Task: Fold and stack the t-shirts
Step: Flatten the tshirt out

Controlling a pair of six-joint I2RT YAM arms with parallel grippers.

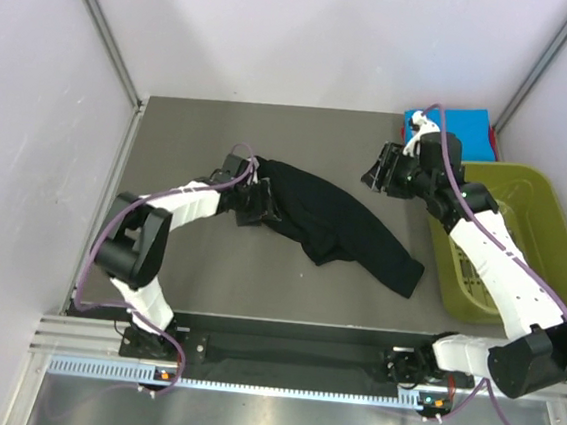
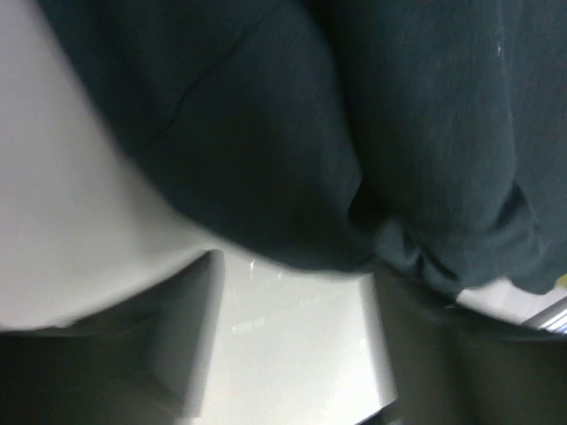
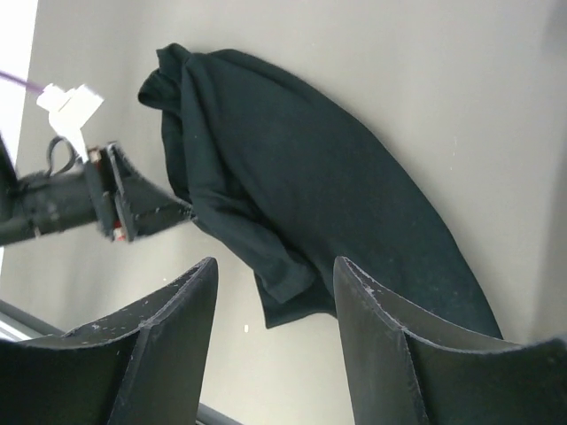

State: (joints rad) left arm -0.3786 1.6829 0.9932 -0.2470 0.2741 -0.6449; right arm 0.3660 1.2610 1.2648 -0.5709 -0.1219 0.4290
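The left wrist view is blurred and about half filled by the black t-shirt [image 2: 354, 133]; the left fingers [image 2: 190, 341] are seen there only as dark smears at the lower edge, standing apart with pale surface between them, the cloth lying just beyond their tips. Whether cloth is touched cannot be told. In the top view the left gripper [image 1: 254, 205] is set at the shirt's left end, and the fingers themselves are hard to separate from the dark cloth.

The black t-shirt [image 1: 338, 223] is spread in a crumpled diagonal band across the middle of the grey surface [image 1: 191, 133], from upper left to lower right. Most of its outline, with a bunched fold at the near edge, is given better by the right wrist view [image 3: 301, 195], where the left gripper [image 3: 133, 204] is also seen beside the cloth.

The right gripper [image 1: 380, 172] is held above bare surface, well apart from the shirt; its fingers [image 3: 168, 345] stand apart and nothing is held between them.

A folded bright blue t-shirt [image 1: 453, 123] is partly hidden behind the right arm at the far right corner; a sliver of red [image 1: 493, 142] shows at its edge. The olive-green basket [image 1: 532, 237] sits at the right, half covered by the arm. Pale walls [image 1: 311, 34] enclose the surface.
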